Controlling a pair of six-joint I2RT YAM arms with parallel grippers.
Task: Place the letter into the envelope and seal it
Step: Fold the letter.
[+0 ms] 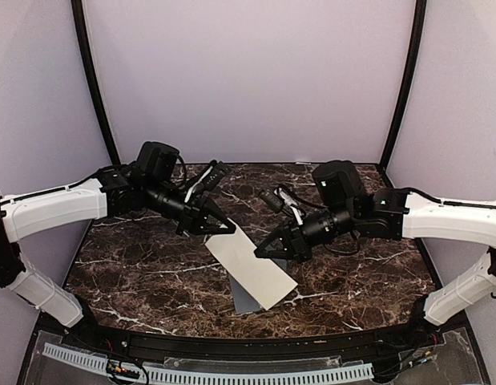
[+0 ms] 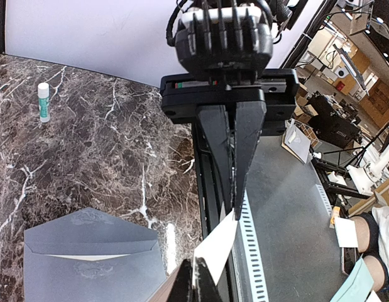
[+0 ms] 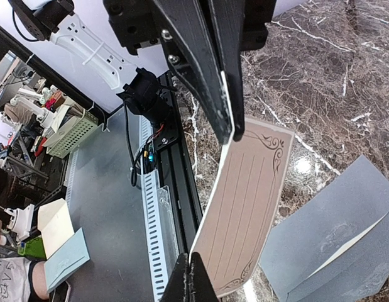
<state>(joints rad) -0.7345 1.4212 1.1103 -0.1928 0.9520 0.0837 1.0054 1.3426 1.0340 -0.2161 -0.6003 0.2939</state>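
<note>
**Task status.** The letter (image 1: 252, 269) is not yet in the envelope (image 1: 246, 303). No step of insertion or sealing is complete. The letter is held off the bench (image 1: 135, 273) between the two hands. It hangs at a slant over the near centre of the bench, and in the overhead view it covers most of the envelope. The envelope lies flat on the bench beneath it, with only its near left part and a bit of its far right part showing. In the left wrist view a pale sliver shows along the mouth. The flap therefore appears to be open, though this cannot be confirmed. Steps left: align the letter with the mouth, slide it in, fold the flap and seal it. A glue stick (image 2: 43, 100) stands on the bench, well apart from the envelope.

**Arm pose.** Both arms reach inward from the sides and angle down toward the centre.

- The left hand (image 1: 218, 226) is closed on the far left corner of the letter.
- The right hand (image 1: 268, 247) is closed on the letter's right edge, the fingers (image 3: 213, 75) pinched flat on the paper.
</note>
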